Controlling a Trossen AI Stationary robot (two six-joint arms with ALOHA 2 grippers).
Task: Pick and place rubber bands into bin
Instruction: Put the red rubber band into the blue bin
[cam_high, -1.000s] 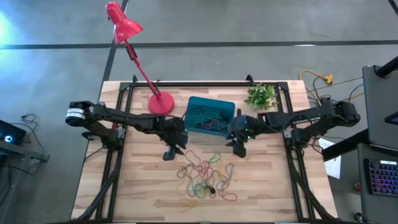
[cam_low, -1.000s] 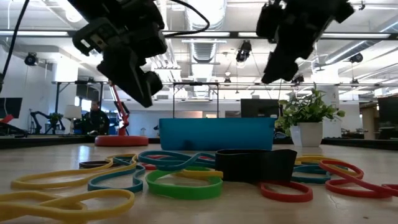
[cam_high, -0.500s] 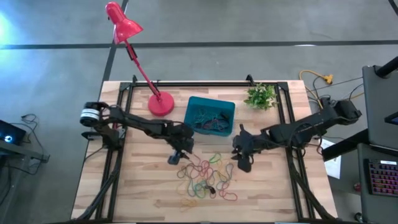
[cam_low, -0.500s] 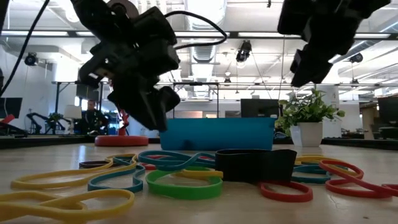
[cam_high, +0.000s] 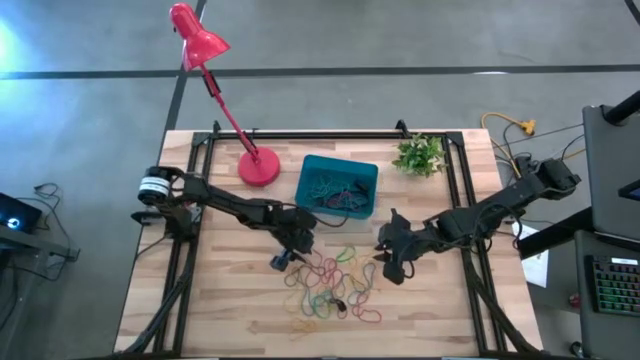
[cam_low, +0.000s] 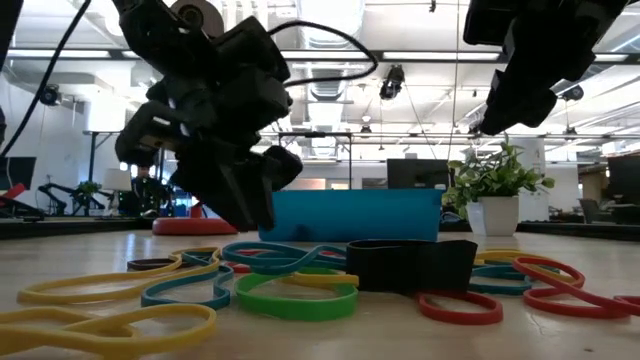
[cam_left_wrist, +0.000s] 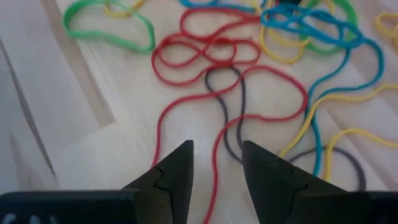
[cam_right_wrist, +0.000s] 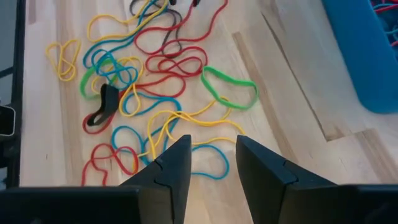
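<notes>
Many rubber bands (cam_high: 330, 285) in red, green, yellow, blue and black lie loose on the wooden table, near its front middle. The teal bin (cam_high: 338, 186) stands behind them with several bands inside. My left gripper (cam_high: 283, 258) hangs low at the pile's left edge, open; in the left wrist view (cam_left_wrist: 217, 146) a red band (cam_left_wrist: 214, 168) runs under the gap between its fingers. My right gripper (cam_high: 392, 268) hovers open at the pile's right edge, above yellow and blue bands (cam_right_wrist: 186, 143). In the low view the left gripper (cam_low: 250, 205) is close above the table and the right gripper (cam_low: 520, 100) is higher.
A red desk lamp stands with its round base (cam_high: 258, 166) left of the bin. A small potted plant (cam_high: 420, 155) sits at the back right. Black frame rails (cam_high: 200, 190) run along both table sides. A wide black band (cam_low: 410, 265) lies among the bands.
My left gripper has come down and toward the near edge, rolling as it went, and now hangs at the pile's left edge. My right gripper has swung from beside the bin toward the near edge and now hangs above the pile's right edge. The bands lie as before.
</notes>
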